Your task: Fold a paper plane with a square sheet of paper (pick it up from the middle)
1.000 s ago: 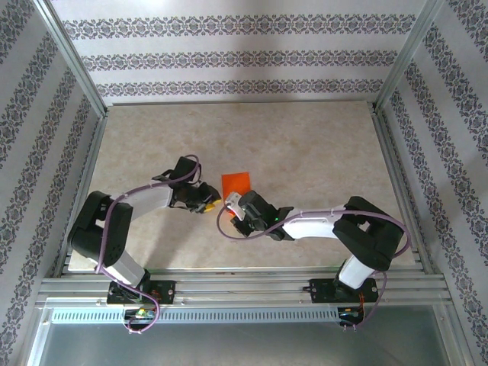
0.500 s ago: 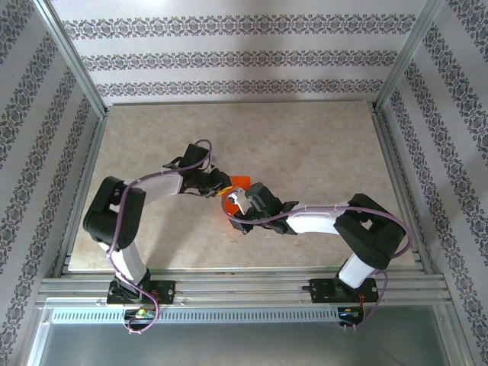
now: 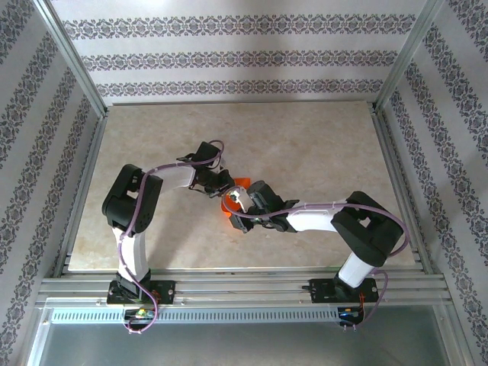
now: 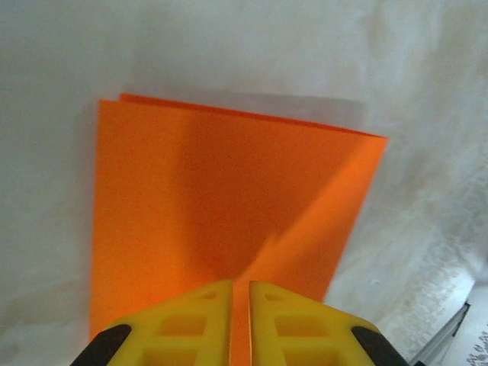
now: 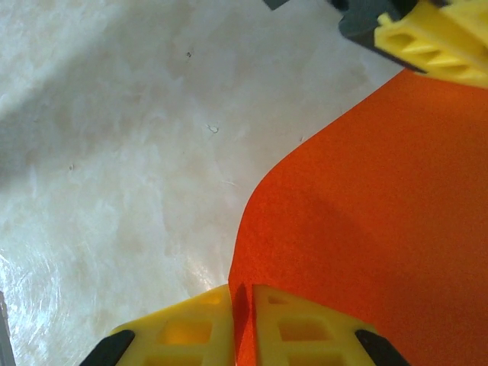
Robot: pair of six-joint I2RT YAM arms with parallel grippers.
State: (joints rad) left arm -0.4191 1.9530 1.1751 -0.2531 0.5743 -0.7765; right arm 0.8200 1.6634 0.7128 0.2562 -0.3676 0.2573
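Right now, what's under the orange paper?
The pale table shows around the folded orange paper, and a second layer peeks out at its far corner. The area directly beneath the paper is hidden.

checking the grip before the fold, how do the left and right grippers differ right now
The left gripper is over the far side of the orange paper, the right gripper its near edge. The left reaches in from the left, the right from the right. Both are slightly open.
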